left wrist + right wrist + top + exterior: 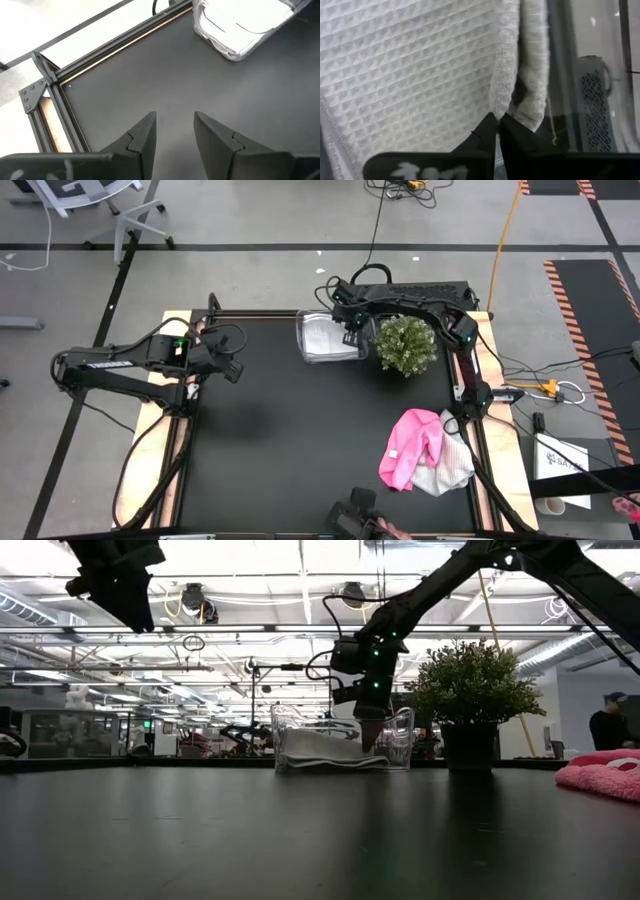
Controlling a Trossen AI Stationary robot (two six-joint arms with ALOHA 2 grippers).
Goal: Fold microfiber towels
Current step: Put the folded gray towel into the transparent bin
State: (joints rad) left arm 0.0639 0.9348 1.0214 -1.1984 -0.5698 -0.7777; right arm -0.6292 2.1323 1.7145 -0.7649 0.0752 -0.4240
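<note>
Black matting covers the worktop (270, 440), with a workshop hall behind it. At the far middle sits a clear plastic bin (330, 338) holding a folded white waffle-weave towel (410, 70), just left of a potted plant (405, 345). Reaching down into the bin's right end, the right pincer (498, 125) has its fingers pressed together, the towel's edge between them. Over the left side hangs the left pincer (175, 132), spread and empty. Near right, a pink towel (410, 445) lies crumpled over a pale grey towel (445, 470).
</note>
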